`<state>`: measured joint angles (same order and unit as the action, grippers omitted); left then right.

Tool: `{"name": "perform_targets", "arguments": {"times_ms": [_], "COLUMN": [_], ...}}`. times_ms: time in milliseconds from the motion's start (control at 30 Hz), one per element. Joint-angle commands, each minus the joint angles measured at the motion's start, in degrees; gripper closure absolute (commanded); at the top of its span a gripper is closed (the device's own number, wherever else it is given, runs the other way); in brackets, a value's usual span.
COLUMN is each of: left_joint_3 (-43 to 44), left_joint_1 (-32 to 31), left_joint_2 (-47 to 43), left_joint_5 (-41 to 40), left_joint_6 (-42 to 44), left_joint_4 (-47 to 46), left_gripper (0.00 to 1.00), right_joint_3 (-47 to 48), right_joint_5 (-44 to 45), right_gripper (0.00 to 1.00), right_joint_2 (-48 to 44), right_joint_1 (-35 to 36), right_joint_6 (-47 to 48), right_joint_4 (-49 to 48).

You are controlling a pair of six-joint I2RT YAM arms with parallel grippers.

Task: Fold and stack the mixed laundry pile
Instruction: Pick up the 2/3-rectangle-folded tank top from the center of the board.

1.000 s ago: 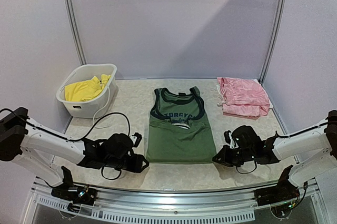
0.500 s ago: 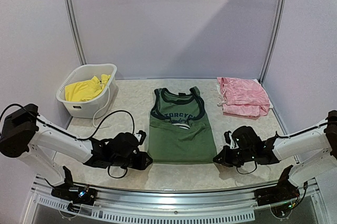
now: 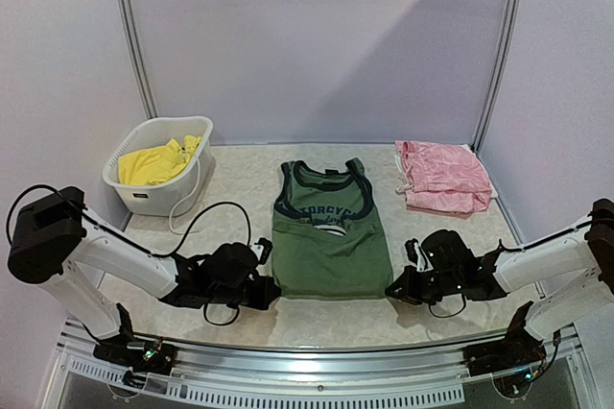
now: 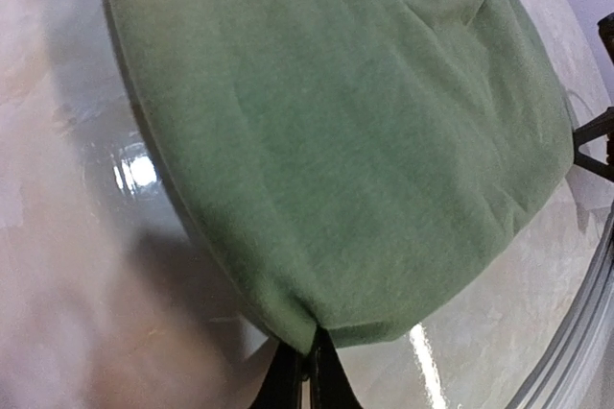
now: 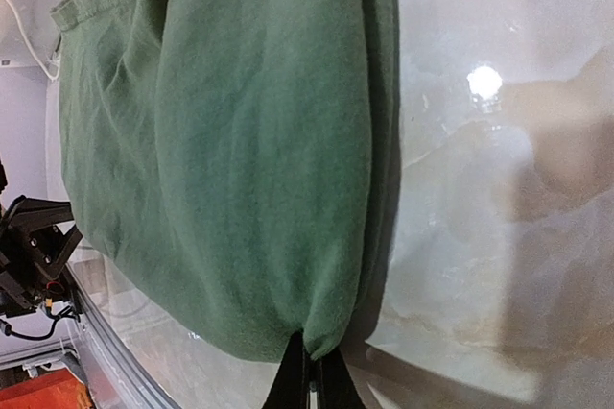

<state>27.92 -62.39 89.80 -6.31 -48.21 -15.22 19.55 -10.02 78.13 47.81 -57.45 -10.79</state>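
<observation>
The olive-green tank top (image 3: 328, 236) lies flat in the middle of the table, neck away from me. My left gripper (image 3: 271, 286) is shut on its near left folded corner, seen pinched in the left wrist view (image 4: 312, 342). My right gripper (image 3: 393, 286) is shut on the near right folded corner, seen in the right wrist view (image 5: 312, 351). Both corners are low at the table. The pink garment (image 3: 443, 177) lies folded at the back right. The yellow shorts (image 3: 153, 163) lie in the basket. The dark blue garment is out of view.
A white slotted basket (image 3: 144, 196) stands at the back left, with a white cord (image 3: 188, 193) hanging over its side. The table's metal front rail (image 3: 317, 351) runs on the near side of the grippers. Walls close in the sides and back.
My left gripper has moved right along the near edge to the tank top's near left folded corner and closed on it. The right gripper has stayed at the right corner.
</observation>
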Motion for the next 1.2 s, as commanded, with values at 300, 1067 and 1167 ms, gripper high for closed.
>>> {"name": "perform_targets", "arguments": {"times_ms": [300, 1067, 1167], "left_joint_3": [-3.43, 0.00, 1.45], "left_joint_1": [-3.35, -19.12, -20.39], "left_joint_2": [-3.88, -17.53, -18.00], "left_joint_5": [1.36, -10.11, -11.50], "left_joint_6": [-0.59, -8.84, -9.48], "left_joint_4": [6.15, 28.75, 30.84], "left_gripper": [1.00, 1.00, 1.00], "right_joint_3": [2.09, 5.24, 6.75], "right_joint_5": [-0.23, 8.60, 9.55], "right_gripper": [1.00, 1.00, 1.00], "right_joint_2": [-3.85, -13.23, -13.85], "right_joint_1": [3.22, 18.41, 18.98], "right_joint_6": [2.01, -5.52, -5.65], "right_joint_4": [9.39, 22.24, 24.74]}}
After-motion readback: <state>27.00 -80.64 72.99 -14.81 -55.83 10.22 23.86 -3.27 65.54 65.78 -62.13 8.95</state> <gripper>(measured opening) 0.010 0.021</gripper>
